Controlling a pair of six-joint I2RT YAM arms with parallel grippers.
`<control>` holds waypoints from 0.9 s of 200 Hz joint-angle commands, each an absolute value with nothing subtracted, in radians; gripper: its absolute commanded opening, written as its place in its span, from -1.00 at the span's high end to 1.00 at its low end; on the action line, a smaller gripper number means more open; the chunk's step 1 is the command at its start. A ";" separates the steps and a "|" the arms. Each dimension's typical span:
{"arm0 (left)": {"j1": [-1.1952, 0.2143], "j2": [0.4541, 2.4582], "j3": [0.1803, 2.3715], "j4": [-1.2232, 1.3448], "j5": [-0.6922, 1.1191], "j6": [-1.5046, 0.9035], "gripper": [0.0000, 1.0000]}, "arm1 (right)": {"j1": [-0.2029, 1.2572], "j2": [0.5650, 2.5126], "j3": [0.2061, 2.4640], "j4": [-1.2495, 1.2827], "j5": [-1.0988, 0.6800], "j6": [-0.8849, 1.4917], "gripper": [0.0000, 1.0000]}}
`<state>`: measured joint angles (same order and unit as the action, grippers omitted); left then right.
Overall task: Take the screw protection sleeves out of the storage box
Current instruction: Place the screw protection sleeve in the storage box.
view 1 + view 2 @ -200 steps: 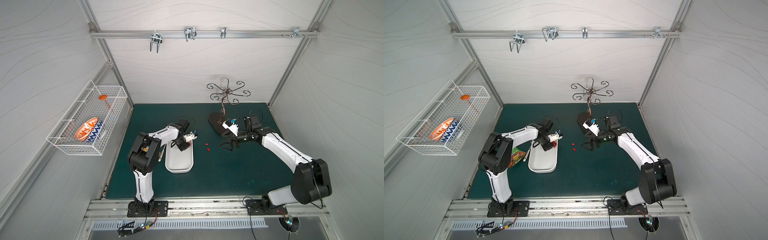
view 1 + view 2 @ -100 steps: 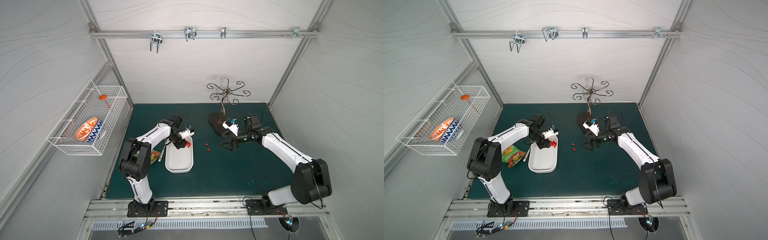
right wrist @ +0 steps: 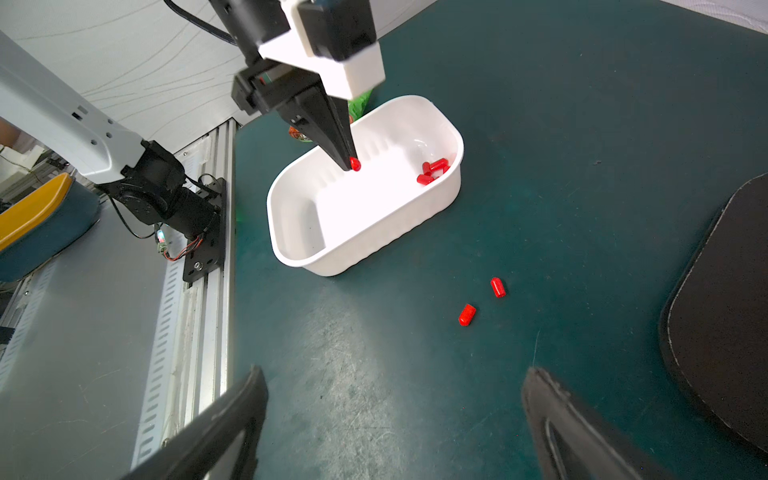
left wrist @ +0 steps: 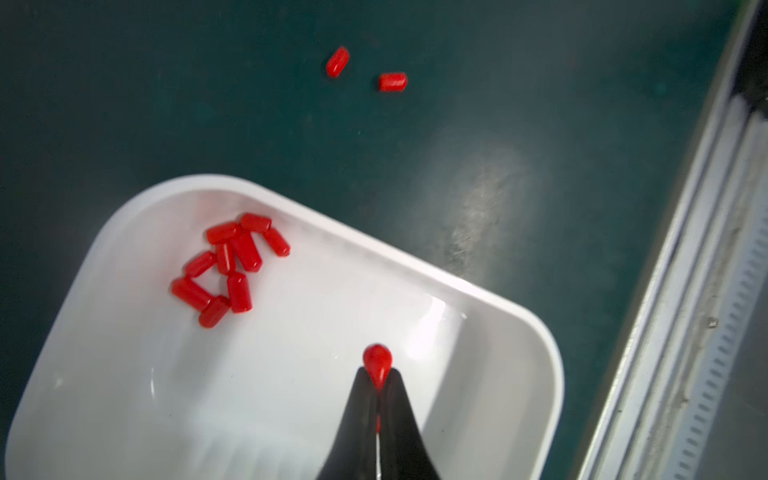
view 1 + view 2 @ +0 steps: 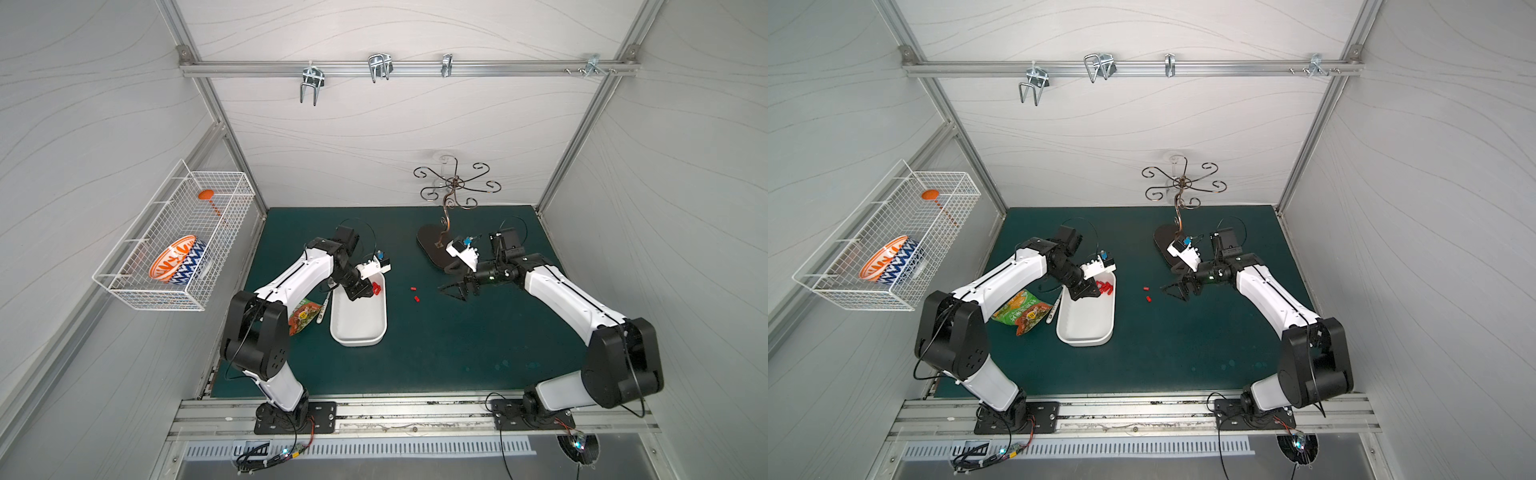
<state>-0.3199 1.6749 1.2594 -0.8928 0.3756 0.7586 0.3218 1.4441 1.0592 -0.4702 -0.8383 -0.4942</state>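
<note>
The storage box (image 5: pixel 357 343) is a shallow white tray on the green mat, and both top views show it (image 5: pixel 1086 341). Several red screw protection sleeves (image 4: pixel 232 266) lie bunched at its far end. My left gripper (image 4: pixel 377 376) is shut on one sleeve (image 4: pixel 377 360), which pokes out past the tips over the box's inside. The right wrist view shows that sleeve (image 3: pixel 355 163) too. Two sleeves (image 5: pixel 413 287) (image 5: pixel 417 298) lie on the mat between the box and my right gripper (image 5: pixel 457 291). That gripper (image 3: pixel 395 374) hangs open and empty above bare mat.
A green and orange snack packet (image 5: pixel 1021 311) and a white pen (image 5: pixel 1054 309) lie left of the box. A dark oval stand base (image 3: pixel 723 332) with a curled metal tree sits behind my right gripper. A wire basket (image 5: pixel 174 241) with a patterned bowl hangs on the left wall.
My left arm's elbow has swung out to the left, and its gripper has drawn back a little over the box with a sleeve pinched in its tips. The right arm has not moved.
</note>
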 commanded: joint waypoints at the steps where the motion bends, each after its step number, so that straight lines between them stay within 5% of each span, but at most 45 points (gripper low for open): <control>1: -0.319 1.735 1.227 -0.839 0.155 0.807 0.88 | 0.317 1.449 1.054 -0.471 -0.861 -0.489 -0.98; 180: -0.311 1.864 1.239 -0.764 0.095 0.761 0.24 | 0.315 1.453 1.054 -0.478 -0.851 -0.500 -0.98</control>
